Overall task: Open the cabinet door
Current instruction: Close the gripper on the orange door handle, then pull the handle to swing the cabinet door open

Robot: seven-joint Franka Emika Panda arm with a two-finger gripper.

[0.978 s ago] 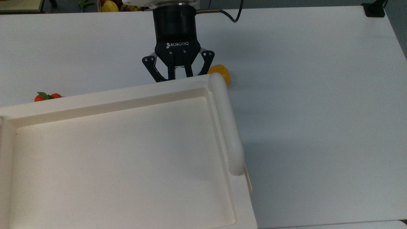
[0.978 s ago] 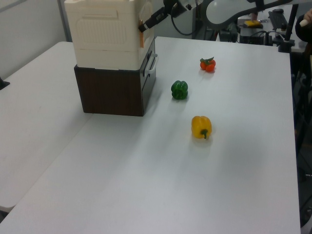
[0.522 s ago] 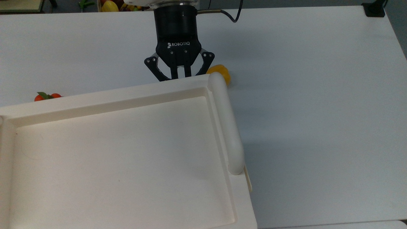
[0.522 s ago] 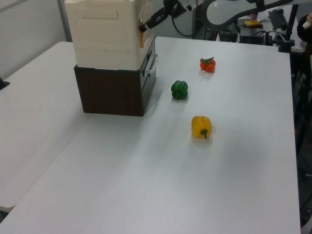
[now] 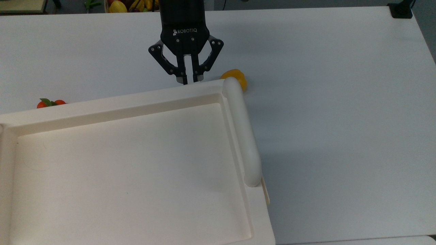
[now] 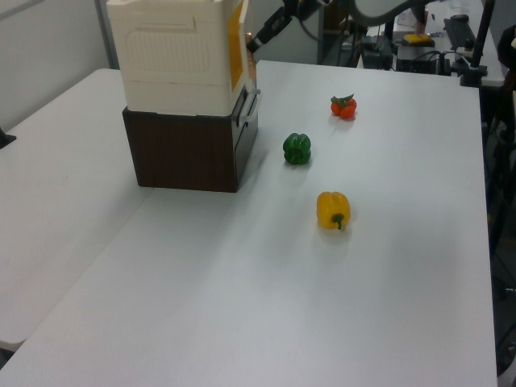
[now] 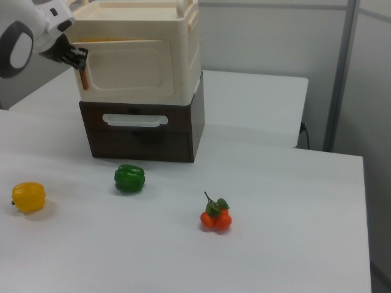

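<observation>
The tool [image 5: 189, 81] is hanging just past the far rim of the cream cabinet top [image 5: 129, 170] in the top view, its two fingers [image 5: 184, 73] drawn close together with only a thin gap between them; whether they are pinching anything cannot be told. In the right view the tool [image 7: 78, 59] is sitting at the front corner of the cabinet on the right view's left, right beside a thin brownish handle of the door [image 7: 84, 78] that is standing slightly out from the cream box [image 7: 143, 55]. In the left view the door [image 6: 236, 48] is showing as a narrow cream panel on the front face of the box, ajar at the upper corner nearest the tool [image 6: 260, 35]. The box is resting on a dark brown base [image 6: 185, 149] with a white drawer handle [image 7: 134, 120], near the far left corner of the surface [image 6: 242, 306] in the left view. A thick white bar [image 5: 242, 132] is running along the top's rim on the top view's right. In front of the cabinet a green pepper [image 6: 297, 148] is lying nearest the base, a yellow pepper [image 6: 333, 210] is lying further out toward the middle of the surface, and a small cluster of tomatoes [image 6: 344, 106] is lying apart from both. None of them is touching the cabinet or the tool.
</observation>
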